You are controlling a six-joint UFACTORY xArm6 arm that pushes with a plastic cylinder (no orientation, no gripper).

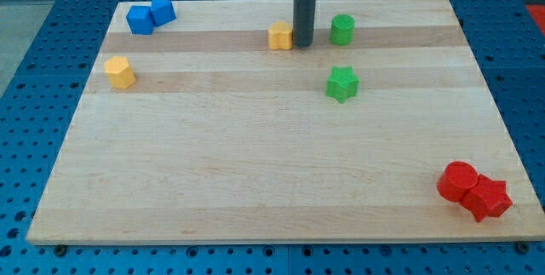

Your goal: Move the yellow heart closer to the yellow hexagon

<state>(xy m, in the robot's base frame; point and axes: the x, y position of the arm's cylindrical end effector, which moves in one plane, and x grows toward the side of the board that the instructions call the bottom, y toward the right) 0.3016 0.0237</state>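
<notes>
The yellow heart (280,35) lies near the view's top centre of the wooden board. My tip (303,45) stands right beside it on its right, touching or nearly touching it. The yellow hexagon (120,71) lies far off at the view's left, lower than the heart.
Two blue blocks (150,15) sit together at the top left. A green cylinder (342,29) stands just right of my tip, and a green star (341,83) lies below it. A red cylinder (457,180) and a red star (488,197) sit at the bottom right, near the board's edge (281,241).
</notes>
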